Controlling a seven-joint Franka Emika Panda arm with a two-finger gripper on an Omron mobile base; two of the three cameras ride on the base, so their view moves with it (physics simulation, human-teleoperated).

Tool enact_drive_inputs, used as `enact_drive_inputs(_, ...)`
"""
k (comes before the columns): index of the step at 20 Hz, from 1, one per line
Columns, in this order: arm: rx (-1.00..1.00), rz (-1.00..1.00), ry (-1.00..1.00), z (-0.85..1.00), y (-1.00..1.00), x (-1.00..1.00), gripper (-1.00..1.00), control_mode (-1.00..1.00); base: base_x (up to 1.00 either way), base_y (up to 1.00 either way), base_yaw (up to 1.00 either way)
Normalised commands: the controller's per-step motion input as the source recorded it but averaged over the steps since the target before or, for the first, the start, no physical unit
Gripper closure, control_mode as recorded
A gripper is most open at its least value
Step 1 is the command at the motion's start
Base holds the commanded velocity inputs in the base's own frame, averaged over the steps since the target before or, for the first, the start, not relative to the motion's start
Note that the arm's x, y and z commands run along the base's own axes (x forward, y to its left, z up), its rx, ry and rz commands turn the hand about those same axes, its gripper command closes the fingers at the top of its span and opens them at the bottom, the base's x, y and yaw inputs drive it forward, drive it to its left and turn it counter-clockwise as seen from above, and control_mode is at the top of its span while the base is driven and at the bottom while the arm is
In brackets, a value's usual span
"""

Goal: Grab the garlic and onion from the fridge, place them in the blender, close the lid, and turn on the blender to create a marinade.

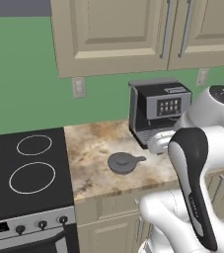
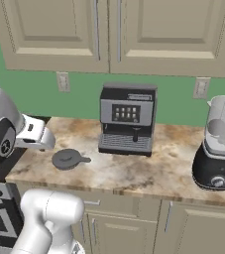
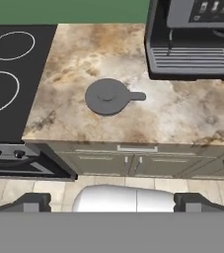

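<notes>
Your claw hangs open — centre it over the lid on the table, then descend straight.

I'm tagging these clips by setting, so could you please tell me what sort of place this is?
A rendered home kitchen, it seems: a black cooktop with ring burners, a coffee machine and a blender on a marbled counter, with beige wall cabinets above.

A dark grey lid is lying on the mottled beige counter; green wall is showing behind.
</notes>
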Motion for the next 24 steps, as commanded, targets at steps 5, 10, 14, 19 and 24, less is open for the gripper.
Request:
enact_drive_inputs(5, 0.00, 0.00, 0.00, -0.01, 0.00, 0.09, -1.00, -1.00, 0.08, 0.00, 0.00)
enact_drive_inputs(10, 0.00, -0.01, 0.02, -0.42, 0.09, 0.27, -1.00, -1.00, 0.00, 0.00, 0.00)
enact_drive_inputs(14, 0.00, -0.04, 0.12, -0.59, 0.10, 0.70, -1.00, -1.00, 0.00, 0.00, 0.00)
enact_drive_inputs(19, 0.02, -0.03, 0.20, -0.63, 0.11, 0.86, -1.00, -1.00, 0.00, 0.00, 0.00)
enact_drive_inputs(24, 0.01, 0.00, 0.08, -0.82, 0.26, 0.83, -1.00, -1.00, 0.00, 0.00, 0.00)
